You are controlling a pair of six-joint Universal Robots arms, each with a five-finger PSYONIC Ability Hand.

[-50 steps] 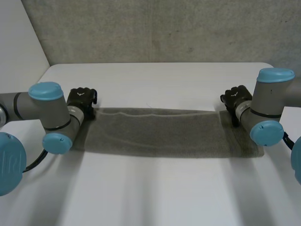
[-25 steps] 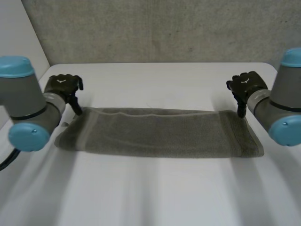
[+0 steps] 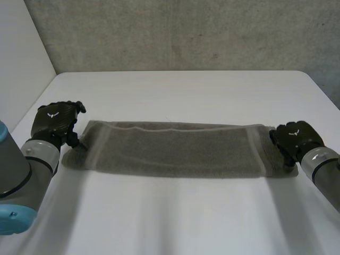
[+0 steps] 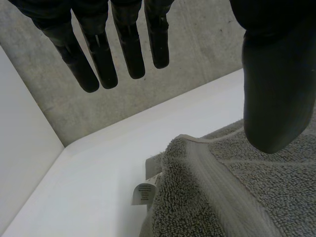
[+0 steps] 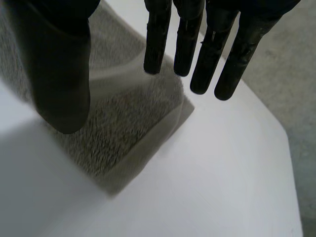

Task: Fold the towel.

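**Towel lies in a long strip, an open hand at each end**

The grey towel [image 3: 175, 150] lies flat across the middle of the white counter [image 3: 175, 95], a long band running from nine o'clock to three o'clock, well short of the concrete wall [image 3: 175, 32] at twelve.

At the nine o'clock end is the left hand [image 3: 53, 121], knuckles up, right at the towel's short edge. Its arm [image 3: 21, 180] reaches in from about eight o'clock. From the left wrist the fingers [image 4: 102, 61] are straight and spread, and the thumb [image 4: 274, 89] stands well apart from them, so the hand is wide and holds nothing. The towel's bunched corner sits below the palm, and a small white label [image 4: 143, 192] pokes out beside it.

Over at three o'clock, the right hand [image 3: 295, 139] hovers over the towel's end, at the near corner, with its arm [image 3: 326, 170] coming from four o'clock. From the right wrist the fingers [image 5: 185, 42] are straight and the thumb [image 5: 59, 74] is held wide of them. This hand is open too, with nothing pinched, and the towel's corner lies beneath it.
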